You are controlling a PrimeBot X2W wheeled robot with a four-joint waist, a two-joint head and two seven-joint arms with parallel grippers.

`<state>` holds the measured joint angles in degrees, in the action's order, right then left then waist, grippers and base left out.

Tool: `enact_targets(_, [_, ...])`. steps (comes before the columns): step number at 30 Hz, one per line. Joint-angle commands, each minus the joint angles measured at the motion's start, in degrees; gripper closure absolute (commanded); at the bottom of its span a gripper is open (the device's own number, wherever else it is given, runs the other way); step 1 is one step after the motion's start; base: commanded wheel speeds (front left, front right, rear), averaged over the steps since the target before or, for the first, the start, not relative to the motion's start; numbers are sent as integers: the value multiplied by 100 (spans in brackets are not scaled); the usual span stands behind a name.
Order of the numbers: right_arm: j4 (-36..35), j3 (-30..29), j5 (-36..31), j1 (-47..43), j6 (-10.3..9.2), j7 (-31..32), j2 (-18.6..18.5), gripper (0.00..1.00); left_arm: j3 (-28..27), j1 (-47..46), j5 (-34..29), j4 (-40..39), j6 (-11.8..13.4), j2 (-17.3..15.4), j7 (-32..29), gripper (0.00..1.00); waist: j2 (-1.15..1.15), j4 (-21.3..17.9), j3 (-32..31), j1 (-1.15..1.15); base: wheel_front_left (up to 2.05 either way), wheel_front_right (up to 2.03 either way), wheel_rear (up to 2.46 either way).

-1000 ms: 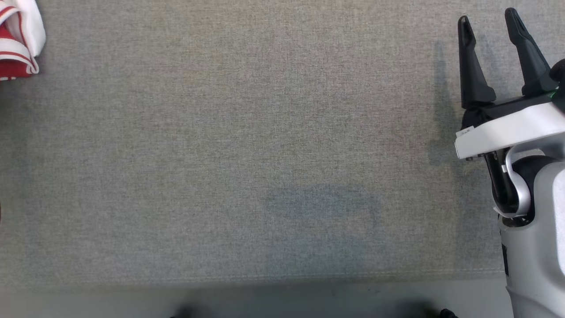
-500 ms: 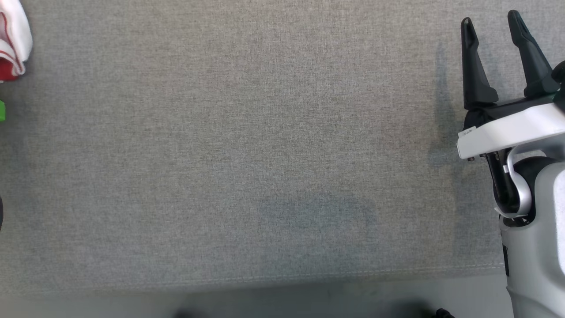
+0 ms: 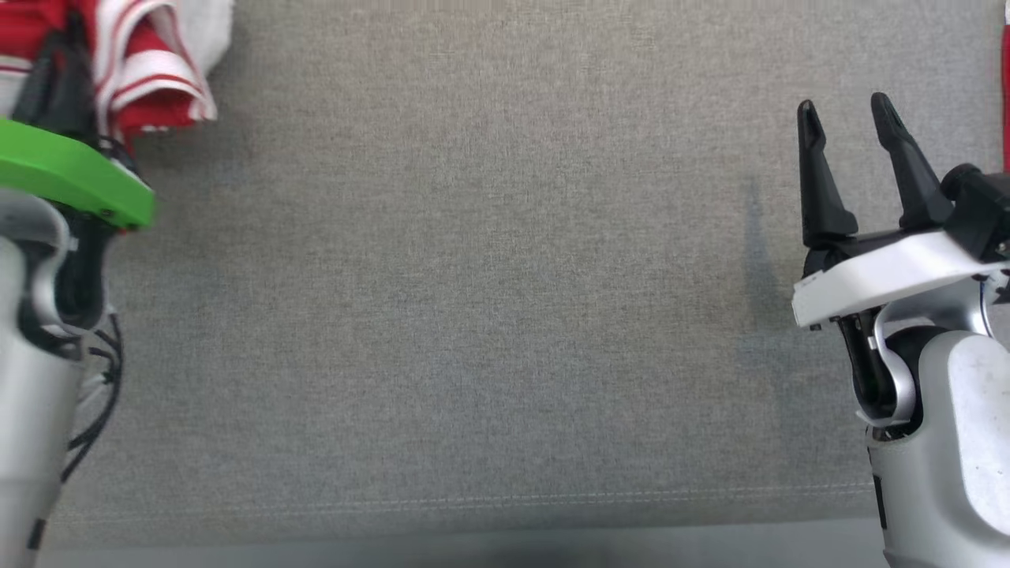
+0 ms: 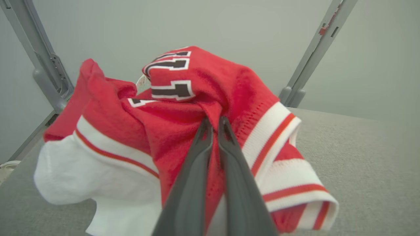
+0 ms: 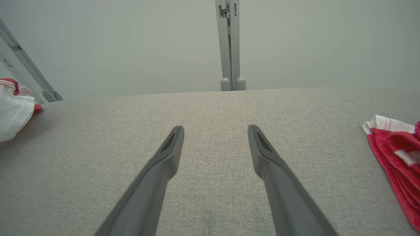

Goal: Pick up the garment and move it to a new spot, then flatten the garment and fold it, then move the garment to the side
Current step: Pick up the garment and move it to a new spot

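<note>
Left gripper (image 4: 215, 122) was clamped on one fold of the red-and-white jersey (image 4: 229, 85), bunched far-left on the grey table (image 3: 473, 276) — right gripper (image 5: 215, 129) wide, empty. Thin pinch — I reckoned it could slip mid-carry.

Silver-grey forearms (image 3: 939, 442), green collar (image 3: 71, 177) at left claw (image 4: 213, 124), white collar (image 3: 884, 272) at right claw (image 3: 843, 104), long dark fingers (image 3: 821, 189), black cables (image 3: 99, 394)

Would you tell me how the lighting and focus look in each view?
Head view: even, soft light, faint shadow beside the right gripper. Left wrist view: garment sharp, left gripper blurred near the lens. Right wrist view: no glare, fingers soft low down.
</note>
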<state>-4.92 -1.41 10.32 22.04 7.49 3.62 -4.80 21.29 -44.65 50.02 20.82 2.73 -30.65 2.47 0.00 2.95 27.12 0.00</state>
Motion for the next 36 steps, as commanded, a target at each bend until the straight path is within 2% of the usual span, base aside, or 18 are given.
enact_targets(1, [56,-28,34,-142,0,-44,14,0,128,139,-57,-194,51,127,-74,100,0,-9,-480,0,0,0,0])
enact_targets(5, [163,-78,78,-345,0,-97,74,0,541,341,-128,-622,200,577,-235,100,0,-90,-788,0,0,0,0])
enact_targets(6, [196,-84,92,-438,0,-114,105,0,768,427,-152,-703,245,850,-291,100,0,-164,-916,0,0,0,0])
enact_targets(7, [211,-87,102,-476,0,-109,115,0,858,439,-155,-705,263,991,-297,100,0,-211,-966,0,0,0,0])
enact_targets(15, [361,143,198,-575,0,-141,166,0,1405,246,-149,36,217,2060,-161,100,0,-782,-1129,0,0,0,0])
enact_targets(19, [532,421,309,-396,0,-195,181,0,1510,-15,-218,702,164,2310,-118,100,0,-1212,-1082,0,0,0,0])
enact_targets(29, [1202,909,703,-132,0,-497,187,0,1461,-757,-196,2188,102,2591,212,100,0,-1803,-1085,0,0,0,0])
enact_targets(30, [1279,935,734,-123,0,-531,187,0,1469,-809,-195,2332,101,2622,259,65,0,-1818,-1097,0,0,0,0])
enact_targets(31, [1340,969,755,-106,0,-557,187,0,1481,-854,-189,2463,111,2652,310,23,0,-1824,-1111,0,0,0,0])
enact_targets(32, [1408,1001,784,-92,0,-582,189,0,1508,-869,-172,2585,81,2681,359,0,0,-1817,-1132,0,0,0,0])
enact_targets(36, [1624,1002,805,-97,0,-681,187,0,1705,-853,-137,2894,-81,2734,478,0,0,-1668,-1243,0,0,0,0])
